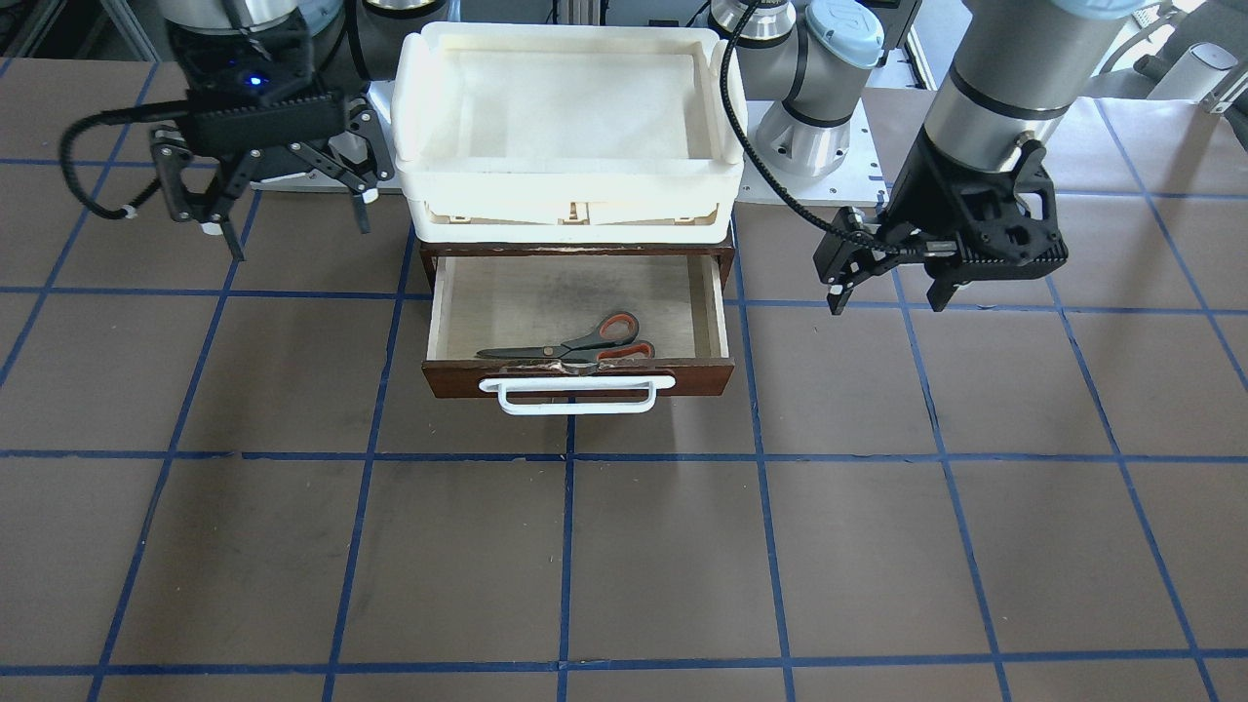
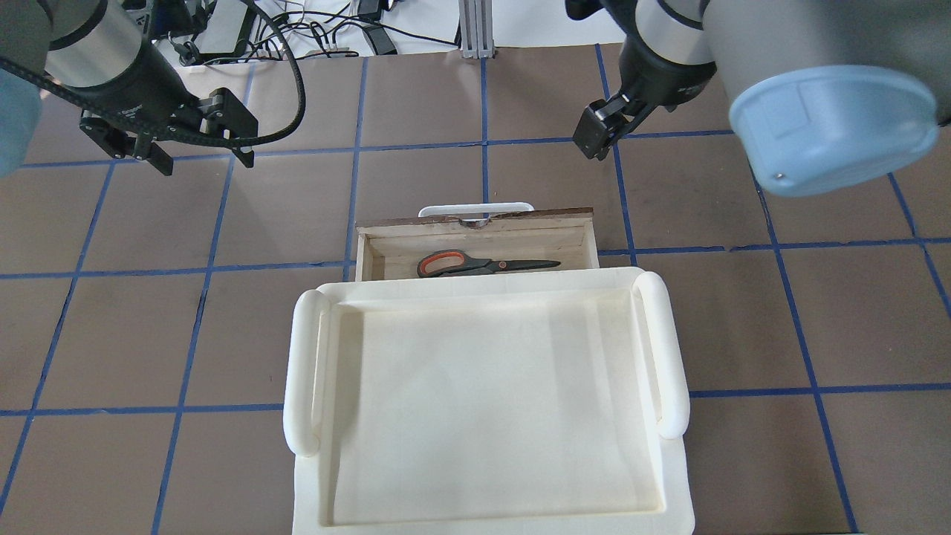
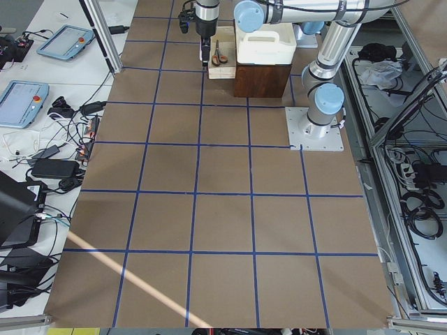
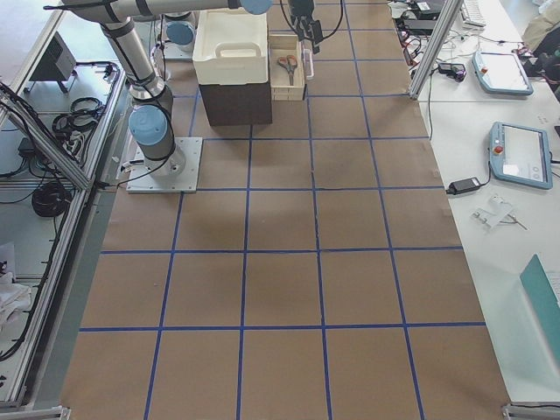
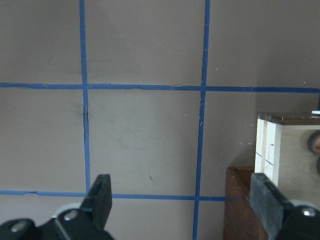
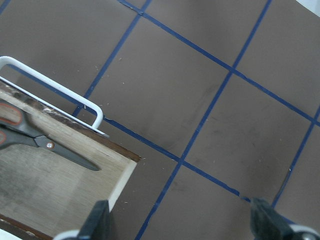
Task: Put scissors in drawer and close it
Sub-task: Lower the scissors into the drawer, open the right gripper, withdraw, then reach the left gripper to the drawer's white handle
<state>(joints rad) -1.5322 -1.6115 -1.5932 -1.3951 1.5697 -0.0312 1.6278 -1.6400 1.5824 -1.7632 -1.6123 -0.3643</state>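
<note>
One half of the job looks done. The small pair of scissors with grey-black, orange-lined handles (image 1: 570, 346) lies flat inside the dark brown wooden drawer with a pale plywood floor (image 1: 702, 376), close behind its front panel. In the front-facing view the blades point to 9 o'clock. The drawer stands pulled out from under the cream plastic tray (image 1: 570, 171).

Both grippers are empty, jaws spread wide and touching nothing. The left gripper (image 1: 887, 297) hangs at 3 o'clock of the drawer, the right gripper (image 1: 297, 234) at 10 o'clock.

Closing is the step in hand, I judge. It calls for one gripper to come round to the white bar handle (image 1: 585, 382) at 6 o'clock and push squarely toward 12.
</note>
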